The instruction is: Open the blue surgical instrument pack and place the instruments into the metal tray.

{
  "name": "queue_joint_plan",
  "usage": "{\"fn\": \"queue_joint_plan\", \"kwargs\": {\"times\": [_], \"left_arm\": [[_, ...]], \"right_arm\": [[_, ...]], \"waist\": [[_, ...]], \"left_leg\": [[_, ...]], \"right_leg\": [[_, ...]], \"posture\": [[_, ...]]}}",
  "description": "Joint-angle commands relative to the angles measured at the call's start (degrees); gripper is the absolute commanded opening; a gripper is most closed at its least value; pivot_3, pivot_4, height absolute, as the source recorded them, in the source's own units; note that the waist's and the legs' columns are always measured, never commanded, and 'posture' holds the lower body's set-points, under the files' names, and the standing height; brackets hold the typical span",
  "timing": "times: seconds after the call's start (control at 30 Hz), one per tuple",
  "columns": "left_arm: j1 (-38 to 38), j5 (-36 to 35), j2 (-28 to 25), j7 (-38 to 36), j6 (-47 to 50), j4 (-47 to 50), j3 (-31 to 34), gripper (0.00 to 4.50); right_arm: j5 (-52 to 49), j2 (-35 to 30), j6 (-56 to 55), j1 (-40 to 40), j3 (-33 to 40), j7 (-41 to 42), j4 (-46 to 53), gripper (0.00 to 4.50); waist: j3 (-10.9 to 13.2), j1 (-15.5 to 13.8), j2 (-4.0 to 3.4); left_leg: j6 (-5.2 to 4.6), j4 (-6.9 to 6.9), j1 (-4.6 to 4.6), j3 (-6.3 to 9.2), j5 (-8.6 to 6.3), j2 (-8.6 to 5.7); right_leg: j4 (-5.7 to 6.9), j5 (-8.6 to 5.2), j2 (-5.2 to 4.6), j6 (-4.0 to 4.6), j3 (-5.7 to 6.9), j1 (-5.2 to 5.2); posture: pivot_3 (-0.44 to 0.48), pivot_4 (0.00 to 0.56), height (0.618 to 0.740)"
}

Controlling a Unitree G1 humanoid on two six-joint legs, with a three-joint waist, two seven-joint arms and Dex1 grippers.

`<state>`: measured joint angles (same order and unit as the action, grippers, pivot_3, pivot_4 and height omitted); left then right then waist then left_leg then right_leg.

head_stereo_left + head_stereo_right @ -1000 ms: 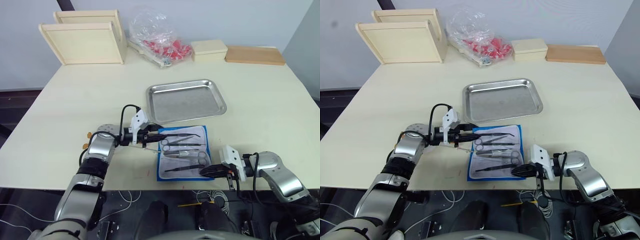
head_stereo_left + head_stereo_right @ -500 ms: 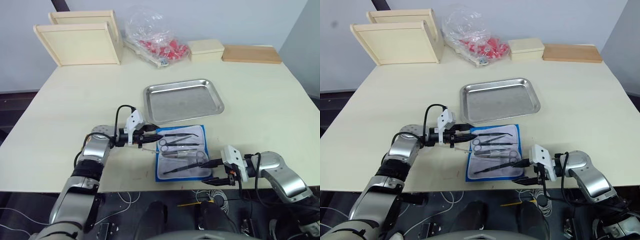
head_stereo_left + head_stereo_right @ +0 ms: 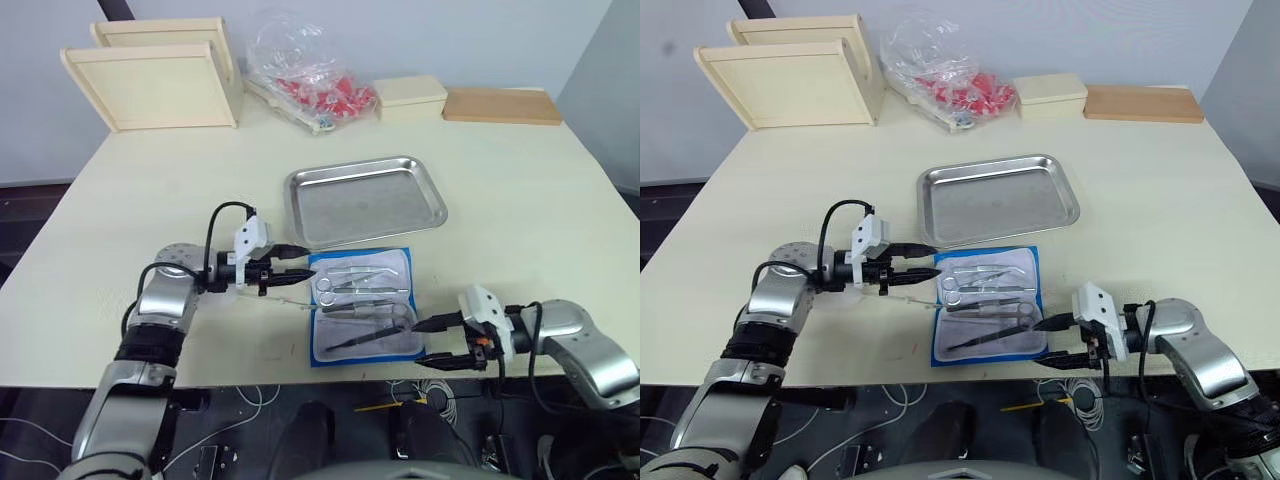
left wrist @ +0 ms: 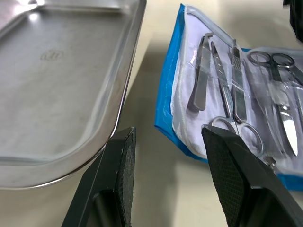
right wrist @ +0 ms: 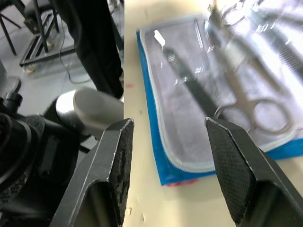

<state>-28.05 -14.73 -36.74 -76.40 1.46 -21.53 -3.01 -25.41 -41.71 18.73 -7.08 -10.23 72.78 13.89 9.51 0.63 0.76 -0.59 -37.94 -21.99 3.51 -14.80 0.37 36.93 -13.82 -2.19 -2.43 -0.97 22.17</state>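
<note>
Blue surgical instrument pack [image 3: 364,305] lying flat open on worktop [image 3: 150,200], lining up. Instruments [image 3: 362,290] all tucked in pack pockets: ring-handled scissors, forceps, slim probes. Left claw [image 3: 290,278] spread wide, nothing gripped, tips right at pack's near edge, just off corner of metal tray [image 3: 366,199]. Right claw [image 3: 436,342] also gaping, empty, moving at pack's opposite corner by worktop edge. Tray sits beyond pack from both claws, nothing in it.

Pretty even bright overhead light, soft shadows; glare on the metal tray [image 3: 366,198], and right wrist view was blurry.
</note>
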Motion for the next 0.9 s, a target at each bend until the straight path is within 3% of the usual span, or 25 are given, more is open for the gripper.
{"fn": "queue_joint_plan", "kwargs": {"times": [0.03, 0.07, 0.17, 0.33, 0.53, 0.9], "left_arm": [[-0.6, -1.6, -1.7, -1.4, -1.9, 2.4, 2.1, 2.35], [-0.8, -2.1, -2.0, -1.8, -1.9, 2.6, 2.4, 2.35], [-1.2, -2.8, -3.0, -3.1, -3.0, 3.0, 3.0, 2.35], [-1.5, -3.4, -5.5, -5.8, -5.1, 4.2, 3.4, 4.46], [-0.4, -6.8, -8.2, -11.1, -3.2, 8.5, 3.7, 4.46], [0.9, -9.4, -10.0, -12.3, 0.9, 14.7, 3.2, 4.46]], "right_arm": [[-3.0, 0.4, 0.1, -1.6, 2.9, 0.0, 2.4, 4.15], [-3.1, 0.9, -0.3, -2.1, 3.1, -0.3, 2.0, 4.36], [-2.1, 2.4, -2.5, -3.7, 3.0, -0.7, -0.5, 4.36], [2.2, 4.9, -9.2, -6.9, 1.4, 0.0, -7.1, 4.5], [6.2, 8.5, -16.1, -10.4, 0.2, -0.1, -14.4, 4.5], [10.1, 12.8, -21.4, -14.7, -1.9, 1.1, -25.2, 4.5]], "waist": [[0.0, 0.0, 0.01], [0.0, 0.0, 0.01], [0.0, 0.0, 0.03], [0.1, 0.0, 0.07], [0.1, 0.1, 0.06], [0.1, 0.2, 0.05]], "left_leg": [[0.0, 0.01, 0.0, 0.0, 0.0, 0.01], [0.0, 0.01, 0.0, 0.0, 0.0, 0.01], [0.0, 0.03, 0.0, -0.02, 0.0, -0.01], [0.0, 0.05, -0.03, -0.1, 0.0, -0.02], [0.0, 0.18, -0.11, -0.2, 0.0, -0.02], [0.0, 0.21, -0.11, -0.49, 0.0, 0.0]], "right_leg": [[0.0, 0.0, 0.0, 0.0, 0.0, 0.01], [0.0, 0.0, 0.0, 0.0, 0.0, 0.01], [0.0, 0.0, 0.0, 0.0, 0.0, 0.02], [0.0, 0.0, 0.0, 0.0, -0.03, 0.09], [0.01, 0.01, 0.03, 0.01, -0.13, 0.27], [0.06, 0.01, 0.08, 0.01, -0.26, 0.36]], "posture": [[0.0, 0.15, 0.74], [0.0, 0.15, 0.74], [0.0, 0.15, 0.74], [0.0, 0.15, 0.74], [0.0, 0.15, 0.74], [0.0, 0.15, 0.74]]}}
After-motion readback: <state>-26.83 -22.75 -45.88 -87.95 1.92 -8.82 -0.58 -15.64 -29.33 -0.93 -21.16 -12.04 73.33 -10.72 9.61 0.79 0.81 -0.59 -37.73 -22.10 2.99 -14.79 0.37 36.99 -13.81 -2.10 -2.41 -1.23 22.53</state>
